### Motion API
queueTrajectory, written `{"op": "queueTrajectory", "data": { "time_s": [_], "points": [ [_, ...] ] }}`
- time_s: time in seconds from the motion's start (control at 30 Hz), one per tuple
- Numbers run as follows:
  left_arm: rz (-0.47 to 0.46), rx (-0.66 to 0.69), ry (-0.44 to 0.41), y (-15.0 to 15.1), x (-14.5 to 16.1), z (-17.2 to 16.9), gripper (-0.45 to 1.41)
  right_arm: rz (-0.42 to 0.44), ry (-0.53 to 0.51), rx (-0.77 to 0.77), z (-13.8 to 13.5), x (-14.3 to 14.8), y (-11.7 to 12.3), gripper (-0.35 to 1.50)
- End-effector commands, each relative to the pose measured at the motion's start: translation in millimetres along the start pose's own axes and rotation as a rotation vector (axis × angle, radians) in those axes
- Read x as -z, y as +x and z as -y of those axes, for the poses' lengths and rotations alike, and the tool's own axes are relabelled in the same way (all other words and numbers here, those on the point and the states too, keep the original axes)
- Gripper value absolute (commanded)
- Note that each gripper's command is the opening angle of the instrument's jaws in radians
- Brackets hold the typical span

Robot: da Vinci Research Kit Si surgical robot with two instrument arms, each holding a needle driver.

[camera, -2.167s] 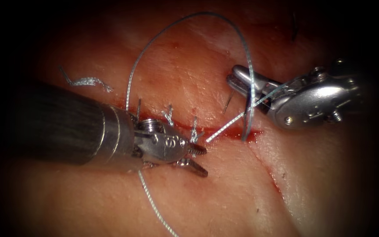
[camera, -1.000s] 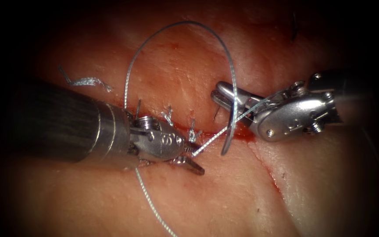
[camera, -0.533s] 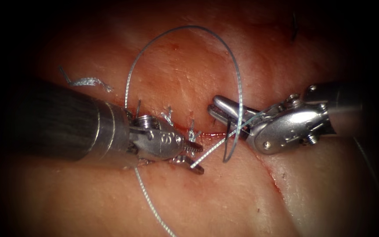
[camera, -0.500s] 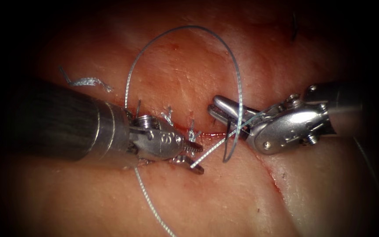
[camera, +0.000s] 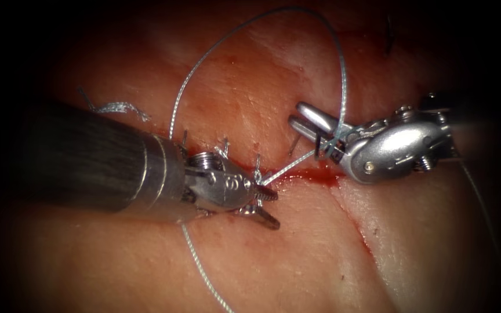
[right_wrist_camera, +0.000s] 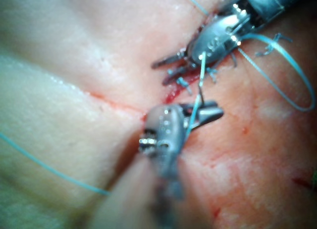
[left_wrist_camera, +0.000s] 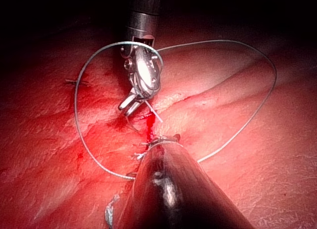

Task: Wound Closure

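My left tool (camera: 271, 207) lies over the left part of the cut (camera: 314, 174), jaws open, holding nothing. The free end of a short stiff piece of thread (camera: 288, 167) sits right at its upper jaw. My right tool (camera: 301, 117) hovers just above the cut's right part, and its jaws grip that thread near their base. From there the thread arcs in a tall loop (camera: 297, 10) back down to the tissue behind the left tool. In the right wrist view the thread (right_wrist_camera: 199, 85) crosses the right tool's jaws (right_wrist_camera: 215, 110), with the left tool's open jaws (right_wrist_camera: 163, 70) beyond.
Finished stitches with short tails (camera: 224, 148) stand along the cut beside the left tool. A frayed cut end of thread (camera: 114, 107) lies on the tissue at the left. Another strand (camera: 204, 272) runs toward the front edge. Red fluid pools in the cut.
The right tool swung left and down toward the left tool, then back up and right, lifting the loop. The thread's free end went from the left tool's lower jaw to its upper one.
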Motion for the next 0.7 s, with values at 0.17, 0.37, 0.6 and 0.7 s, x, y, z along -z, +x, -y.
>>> {"op": "queueTrajectory", "data": {
  "time_s": [0.17,0.37,0.6,0.7],
  "points": [
    [0.006,0.004,-0.011,-0.7,-1.7,0.1,0.07,0.001,0.0,-0.08,-1.2,-1.4,-1.9,-0.35],
    [0.007,0.001,-0.015,-0.8,-1.8,0.2,0.07,-0.01,0.024,-0.198,-0.4,-2.2,-2.2,-0.35],
    [0.007,0.0,-0.016,-0.8,-1.8,0.3,0.07,0.007,0.06,-0.304,-0.3,-3.0,-2.5,-0.35],
    [0.008,-0.002,-0.017,-0.9,-1.7,0.3,0.07,0.025,0.077,-0.375,-0.4,-3.1,-2.7,-0.35]
  ]
}}
